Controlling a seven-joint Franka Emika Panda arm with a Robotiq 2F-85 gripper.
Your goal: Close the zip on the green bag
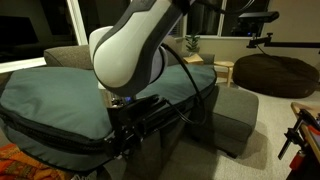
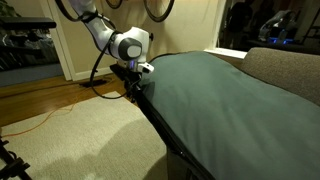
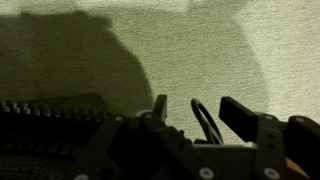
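End effector (image 3: 196, 106) hangs at the green bag (image 2: 225, 95) edge, jaws apart, dark loop (image 3: 197, 113) between them, unclamped. Zip (image 2: 170, 140) runs along that edge. Risk: off-centre closing misses the loop; slack fabric jams travel.

Home living rm, by the look: in the exterior views a grey sofa (image 1: 238, 118), a dark brown beanbag (image 1: 275, 72), a potted plant (image 1: 192, 44) by night-dark windows (image 1: 40, 25), wood floor (image 2: 40, 100) & pale carpet (image 2: 80, 140).
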